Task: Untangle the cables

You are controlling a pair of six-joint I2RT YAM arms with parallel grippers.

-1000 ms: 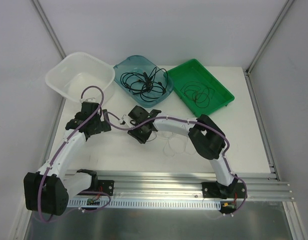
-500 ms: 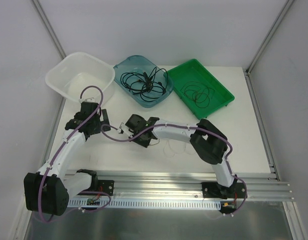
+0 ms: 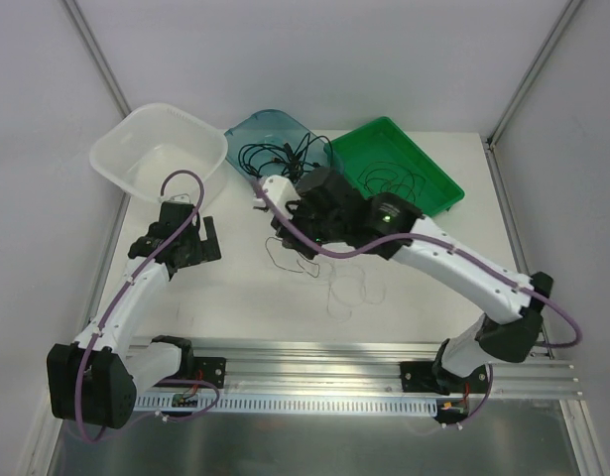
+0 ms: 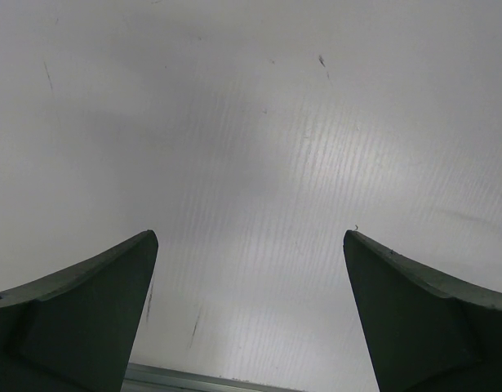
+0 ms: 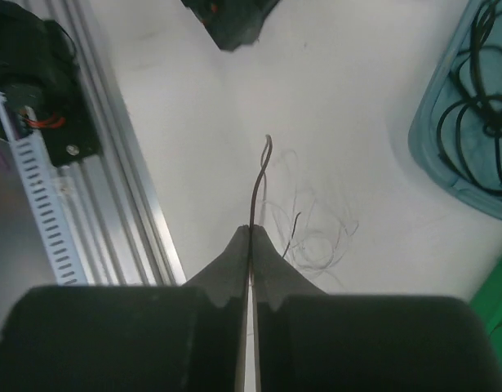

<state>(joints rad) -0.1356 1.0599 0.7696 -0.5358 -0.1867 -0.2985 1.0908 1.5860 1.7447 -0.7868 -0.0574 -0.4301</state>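
1. My right fingers are pressed together, pinching one thin cable high above the bench, probably to pull it clear of the loose loops.
2. My left fingers are spread wide and hold nothing.
3. The main tangle sits in the teal tray.

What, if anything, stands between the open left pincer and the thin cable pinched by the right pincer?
Nothing visible does. Only bare table lies between the left pincer and the cable hanging from the shut right pincer. The left wrist view shows nothing but table surface ahead of it.
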